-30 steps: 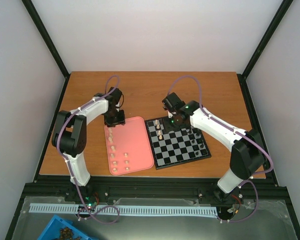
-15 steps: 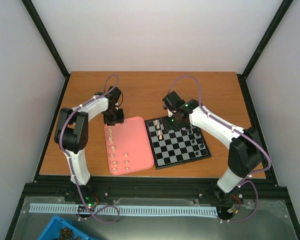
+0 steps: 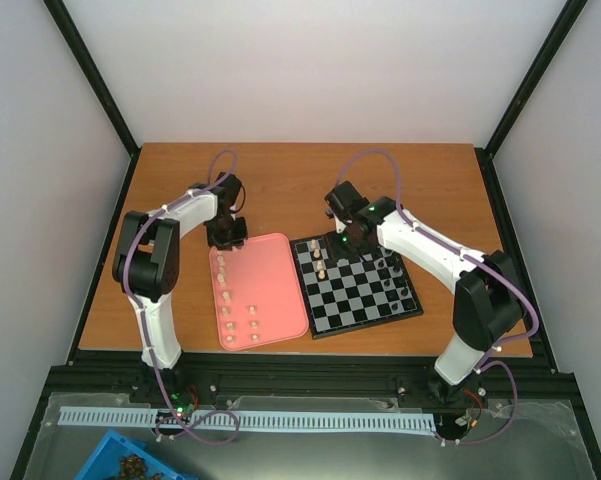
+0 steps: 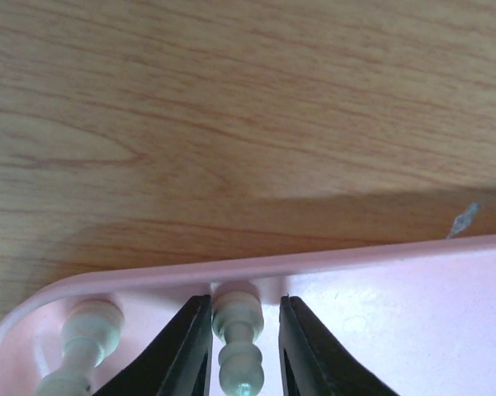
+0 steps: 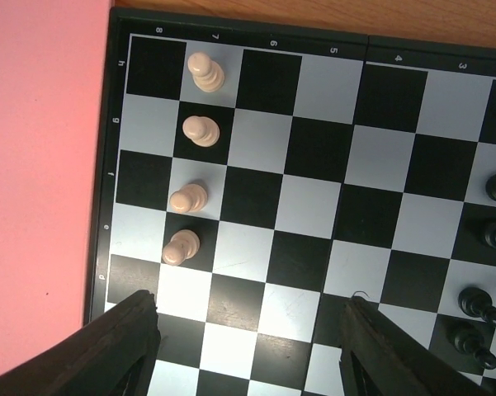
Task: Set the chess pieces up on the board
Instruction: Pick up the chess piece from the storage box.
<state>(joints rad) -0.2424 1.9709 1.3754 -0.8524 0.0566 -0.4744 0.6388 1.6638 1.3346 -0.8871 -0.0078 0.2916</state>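
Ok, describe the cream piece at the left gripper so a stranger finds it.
Find the pink rounded plastic tray left of the checked chessboard. Two small cream chess pieces sit at its far left corner. Pick the piece between the left gripper's black fingers; its neighbour is outside them.

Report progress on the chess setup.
Done: four cream pawns stand in a file on the board. In hand: the left gripper flanks a cream piece in the pink tray, not clamped yet; the right gripper hovers open. Left: the other cream pieces on it.
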